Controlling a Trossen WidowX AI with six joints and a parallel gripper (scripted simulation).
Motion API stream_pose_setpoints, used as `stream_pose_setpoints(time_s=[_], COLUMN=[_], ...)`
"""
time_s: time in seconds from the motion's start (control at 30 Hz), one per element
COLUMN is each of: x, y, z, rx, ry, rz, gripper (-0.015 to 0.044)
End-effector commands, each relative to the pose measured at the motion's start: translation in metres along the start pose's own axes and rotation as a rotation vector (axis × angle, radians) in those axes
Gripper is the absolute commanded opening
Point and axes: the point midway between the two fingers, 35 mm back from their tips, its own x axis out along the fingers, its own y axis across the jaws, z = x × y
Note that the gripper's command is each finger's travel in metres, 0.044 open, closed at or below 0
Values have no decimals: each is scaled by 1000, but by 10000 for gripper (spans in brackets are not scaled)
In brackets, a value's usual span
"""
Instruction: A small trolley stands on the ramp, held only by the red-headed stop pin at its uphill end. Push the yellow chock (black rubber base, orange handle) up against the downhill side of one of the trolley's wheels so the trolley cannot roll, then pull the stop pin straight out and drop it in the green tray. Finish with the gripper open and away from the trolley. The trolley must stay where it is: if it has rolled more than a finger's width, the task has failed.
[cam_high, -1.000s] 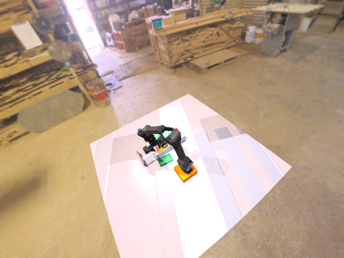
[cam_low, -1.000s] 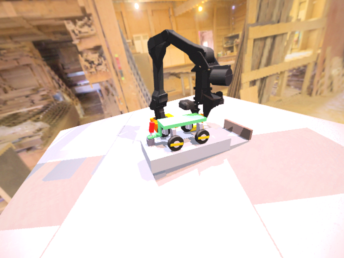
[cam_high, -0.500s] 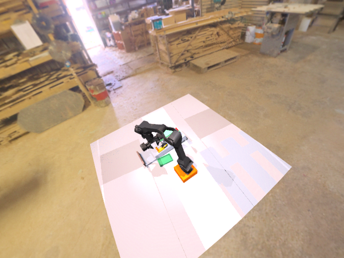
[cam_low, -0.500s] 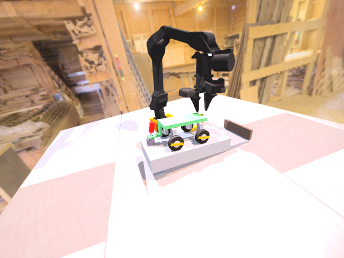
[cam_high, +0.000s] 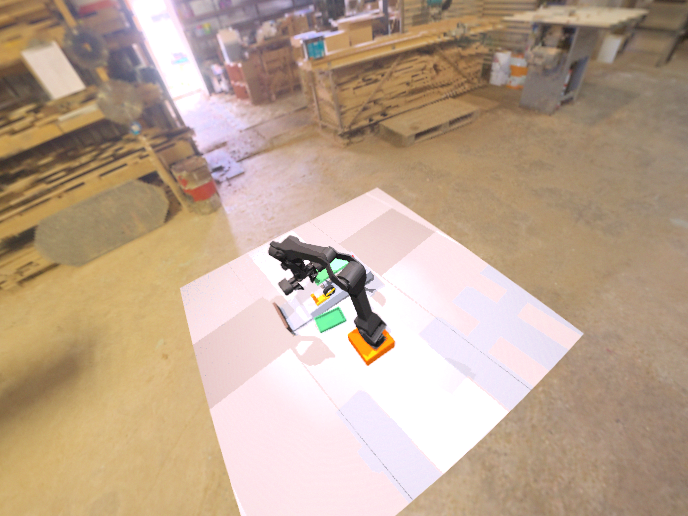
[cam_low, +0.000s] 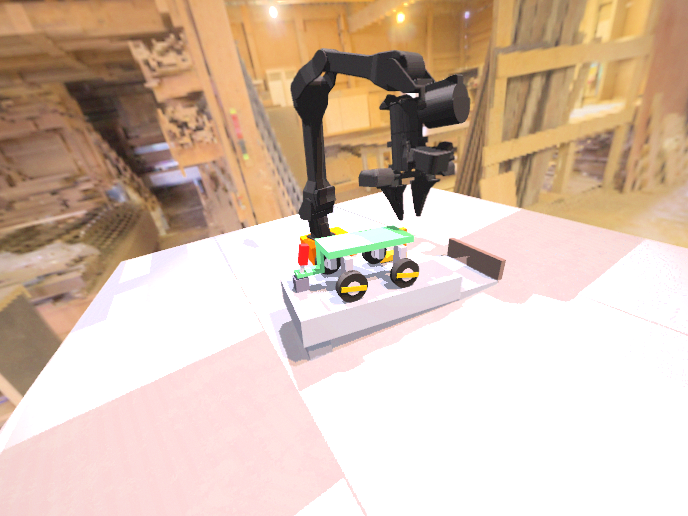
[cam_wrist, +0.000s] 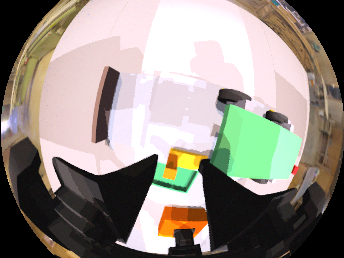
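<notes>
The green trolley (cam_high: 335, 268) (cam_low: 364, 242) (cam_wrist: 255, 142) stands on the pale ramp (cam_low: 383, 313) (cam_wrist: 150, 100). The red-headed stop pin (cam_low: 303, 254) (cam_wrist: 295, 169) is upright in its uphill end. The yellow chock (cam_high: 319, 299) (cam_low: 387, 256) (cam_wrist: 189, 159) sits on the ramp at the downhill wheel on the arm-base side. It looks close to that wheel, but contact is hidden by the trolley and a finger. My gripper (cam_low: 410, 216) (cam_wrist: 181, 163) is open and empty, pointing down above the chock, higher than the trolley deck. The green tray (cam_high: 330, 319) (cam_wrist: 185, 181) lies beside the ramp.
A brown end board (cam_high: 282, 318) (cam_low: 476, 258) (cam_wrist: 105, 105) stands across the ramp's downhill end. The arm's orange base (cam_high: 371, 347) (cam_wrist: 185, 220) is on the tray's side of the ramp. The trolley deck rises close to the fingers on the uphill side.
</notes>
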Motion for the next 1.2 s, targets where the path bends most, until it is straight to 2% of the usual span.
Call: stream_pose_setpoints(time_s=[0.0,0.67,1.17], x=[-5,-12,-20], y=[-11,-110,-184], z=[7,17,5], rx=[-90,-809,-1349], ry=[-24,78,222], rz=[-9,-113,-105], gripper=[190,190,190])
